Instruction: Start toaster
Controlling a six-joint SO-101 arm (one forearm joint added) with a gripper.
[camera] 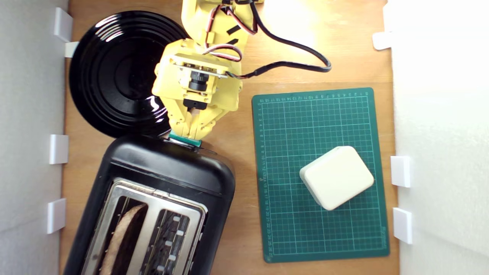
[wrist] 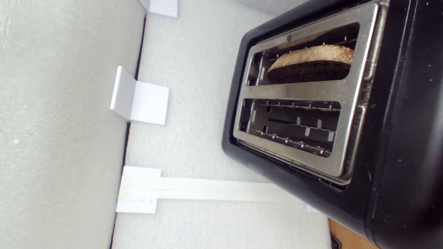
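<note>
Yellow fingers (camera: 190, 133), seemingly closed together though I cannot tell for sure, sit on the teal lever tab (camera: 185, 139) at the far end of the toaster (camera: 153, 198), placed to press it down.

**Layout of the worktop**

The toaster (camera: 160, 198) is placed at the lower part of the exterior view's left, set at a slant on the wooden table (camera: 244, 152). A slice of bread (camera: 122, 236) is held in the slot nearer that view's left; the other slot (camera: 168, 244) is seen beside it. The plate (camera: 110, 72) is laid behind the toaster, just beside its lever end. The gripper (camera: 190, 131) is positioned over the lever tab (camera: 185, 140), between plate and toaster. The cutting mat (camera: 321, 172) is spread on the exterior view's right, well apart from the toaster, and a small box (camera: 336, 177) is set on it.
</note>
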